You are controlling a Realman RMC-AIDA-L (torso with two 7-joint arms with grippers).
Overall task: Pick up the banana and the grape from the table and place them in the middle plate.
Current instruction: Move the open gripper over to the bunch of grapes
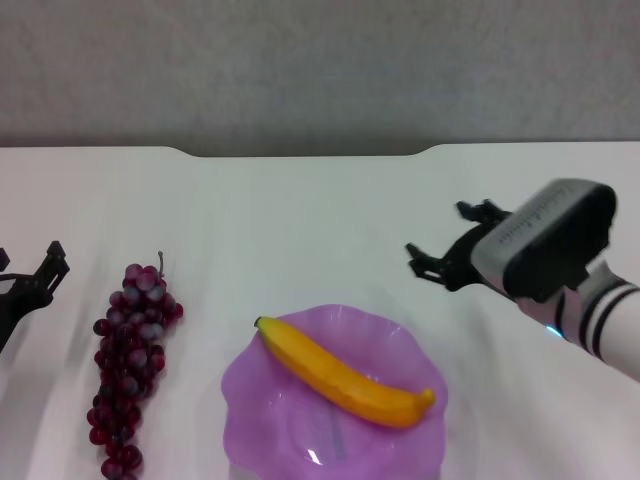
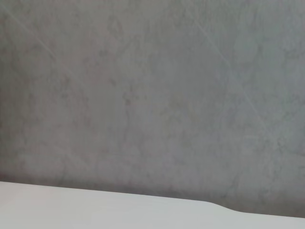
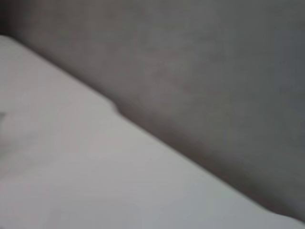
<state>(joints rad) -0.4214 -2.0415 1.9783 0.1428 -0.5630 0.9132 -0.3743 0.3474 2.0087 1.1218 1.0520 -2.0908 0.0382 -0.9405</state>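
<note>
The banana lies across the purple scalloped plate at the front centre of the head view. The bunch of dark red grapes lies on the white table to the left of the plate, stem pointing away from me. My right gripper hovers to the right of the plate and a little beyond it, open and empty. My left gripper shows at the far left edge, left of the grapes and apart from them. Both wrist views show only table and wall.
A grey wall stands behind the table's notched far edge. The far edge also shows in the left wrist view and the right wrist view.
</note>
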